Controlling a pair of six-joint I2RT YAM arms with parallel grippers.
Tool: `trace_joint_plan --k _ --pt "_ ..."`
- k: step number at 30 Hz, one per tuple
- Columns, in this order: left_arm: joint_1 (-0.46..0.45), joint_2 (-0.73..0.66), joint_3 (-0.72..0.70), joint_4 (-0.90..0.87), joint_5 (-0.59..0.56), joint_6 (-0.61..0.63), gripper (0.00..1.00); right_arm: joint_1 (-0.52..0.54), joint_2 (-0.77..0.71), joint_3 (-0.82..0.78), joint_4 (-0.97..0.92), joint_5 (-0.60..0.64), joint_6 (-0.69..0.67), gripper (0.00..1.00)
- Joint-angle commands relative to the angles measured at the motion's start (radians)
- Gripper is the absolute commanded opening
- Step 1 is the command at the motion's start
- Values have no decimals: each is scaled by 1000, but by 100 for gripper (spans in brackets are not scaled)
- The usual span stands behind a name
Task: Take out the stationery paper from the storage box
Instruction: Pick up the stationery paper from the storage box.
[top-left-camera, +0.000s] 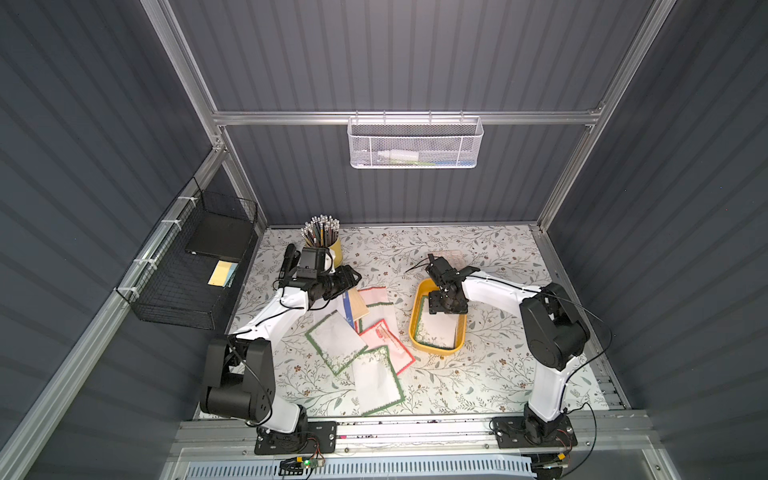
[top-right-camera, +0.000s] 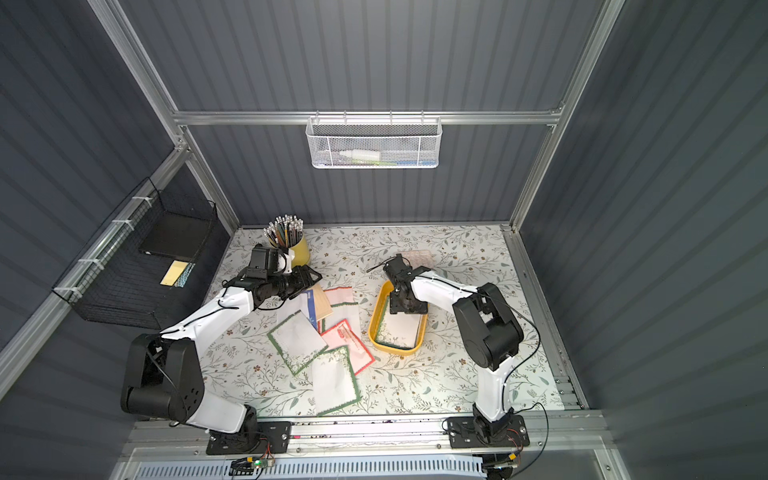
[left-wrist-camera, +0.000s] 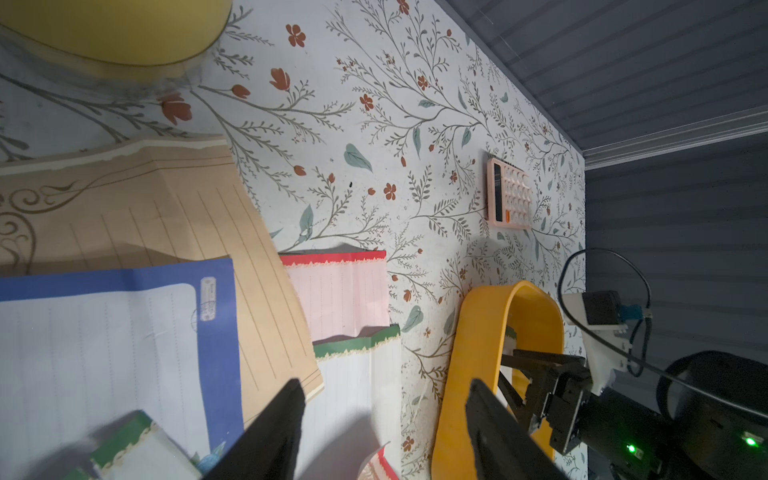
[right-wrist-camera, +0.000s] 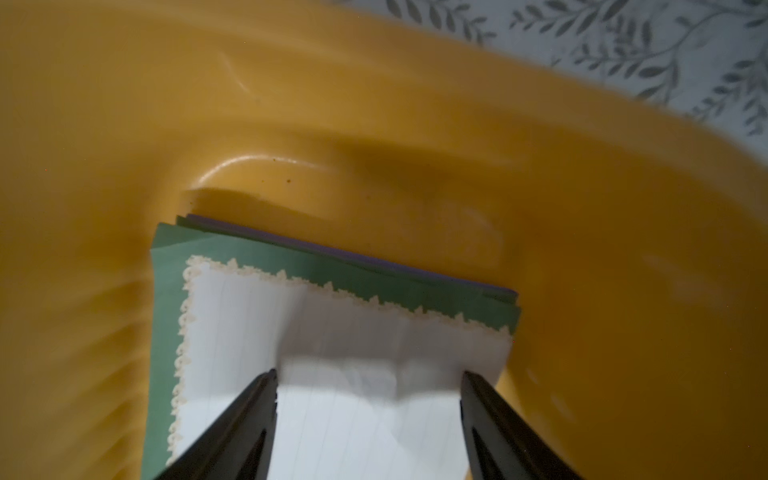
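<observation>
The yellow storage box (top-left-camera: 413, 328) lies right of centre on the floral table, also seen in the left wrist view (left-wrist-camera: 469, 353). Stationery paper (top-left-camera: 440, 332) remains stacked inside it, a green-bordered white sheet (right-wrist-camera: 332, 332) on top with a purple edge beneath. My right gripper (right-wrist-camera: 369, 374) points down into the box's far end (top-left-camera: 445, 309). Its jaws are open, straddling the creased top sheet. Several sheets lie spread on the table left of the box: green-bordered (top-left-camera: 336, 340), red-bordered (top-left-camera: 386, 340), tan (left-wrist-camera: 187, 216), blue-bordered (left-wrist-camera: 124, 353). My left gripper (left-wrist-camera: 385, 384) hovers open above them (top-left-camera: 351, 276), holding nothing.
A yellow pencil cup (top-left-camera: 328, 245) stands at the back left, close behind my left wrist. A pink calculator (top-left-camera: 451, 255) lies behind the box. A black wire basket (top-left-camera: 191, 266) hangs on the left wall, a white mesh basket (top-left-camera: 415, 143) on the back wall.
</observation>
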Motion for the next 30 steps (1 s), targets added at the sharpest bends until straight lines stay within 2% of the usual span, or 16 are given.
trace_joint_plan --k 1,8,11,15,18,21,23,30 --pt "-6 13 -8 -3 -15 -2 65 5 37 -23 7 -19 18 74" --pt "-8 13 -3 -24 -29 11 65 10 95 -76 54 -84 32 69" --pt "-9 12 0 -31 -39 16 65 10 117 -105 73 -120 31 61" --pt "-9 23 1 -24 -21 14 65 10 140 -136 93 -147 24 45" --pt "-10 23 1 -21 -20 12 65 11 138 -150 99 -149 22 22" --pt "-11 23 -1 -25 -22 15 65 10 135 -151 96 -145 16 12" --pt "-10 23 -3 -26 -22 15 65 11 133 -149 96 -142 15 2" --pt "-10 26 -2 -26 -23 15 65 12 105 -123 78 -118 4 0"
